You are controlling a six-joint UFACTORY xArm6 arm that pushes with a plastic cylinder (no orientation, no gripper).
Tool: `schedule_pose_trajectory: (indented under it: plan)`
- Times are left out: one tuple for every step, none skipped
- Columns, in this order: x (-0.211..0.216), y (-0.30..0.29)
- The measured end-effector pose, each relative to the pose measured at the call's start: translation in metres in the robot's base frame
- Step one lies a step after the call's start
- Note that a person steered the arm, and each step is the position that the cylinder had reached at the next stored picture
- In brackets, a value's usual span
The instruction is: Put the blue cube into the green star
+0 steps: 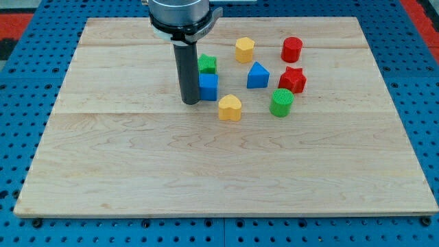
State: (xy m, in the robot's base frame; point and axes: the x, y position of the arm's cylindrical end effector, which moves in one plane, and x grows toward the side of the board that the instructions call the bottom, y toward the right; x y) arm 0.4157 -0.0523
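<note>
blue cube [208, 86] sits just right of my tip [190, 102], touching the rod, with the green star [207, 64] directly behind it toward the view's top. 8 blocks share the wooden board [219, 171]: nearest, 1 yellow heart [230, 108] and 1 green cylinder [281, 102]; then the cube, 1 red star [293, 79] and 1 blue triangular block [258, 75]; farthest, 1 yellow hexagon [244, 49] and 1 red cylinder [291, 49]. no claw is fitted, only the rod. blue pegboard [27, 75] surrounds the board.
</note>
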Motion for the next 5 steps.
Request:
schedule_pose_trajectory:
  plan:
    - [-0.004,0.000]
    - [-0.009,0.000]
    - [-0.009,0.000]
    - [-0.011,-0.033]
    - [-0.030,-0.042]
